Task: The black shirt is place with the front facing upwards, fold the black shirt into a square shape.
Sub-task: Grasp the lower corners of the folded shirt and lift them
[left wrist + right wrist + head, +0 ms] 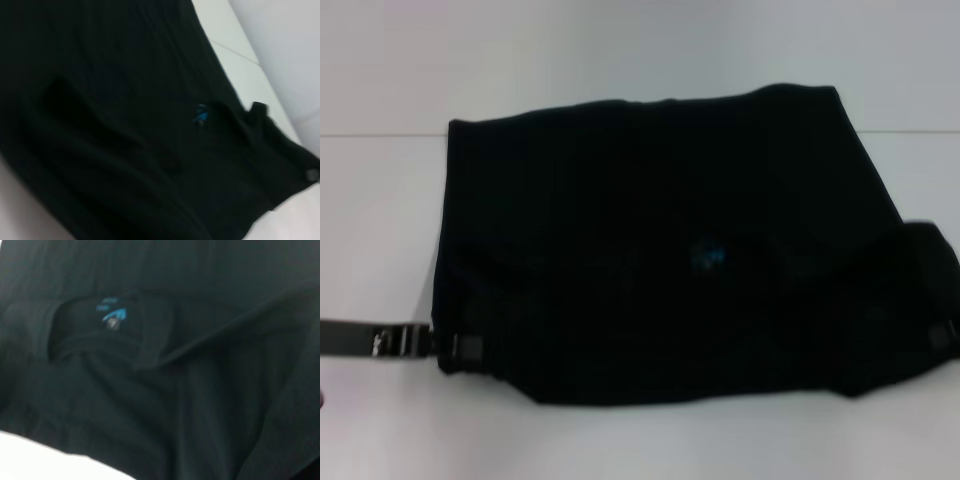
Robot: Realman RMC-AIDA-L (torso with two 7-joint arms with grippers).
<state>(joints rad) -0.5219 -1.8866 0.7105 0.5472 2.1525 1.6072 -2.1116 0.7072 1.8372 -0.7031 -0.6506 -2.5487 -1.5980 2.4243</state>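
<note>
The black shirt (pixel 660 250) lies spread over the middle of the white counter (pixel 380 220) in a wide, roughly four-sided heap, its far edge running almost straight and its near edge bunched and rounded. A small blue neck label (pixel 708 255) shows near the middle of the fabric, slightly toward the robot's right. The left end effector (pixel 445 345) reaches in low at the shirt's near left corner, touching the cloth there; whether its fingers are closed on the fabric I cannot tell. The right end effector (pixel 942 335) sits at the shirt's near right corner, mostly cut off by the right edge of the head view, and I cannot tell its state either. In the left wrist view the shirt (pixel 125 125) fills most of the picture, with the label (pixel 200 115) beside a crease. In the right wrist view the label (pixel 111 315) sits inside the folded collar opening, with soft ridges of the shirt (pixel 200 390) around it.
</note>
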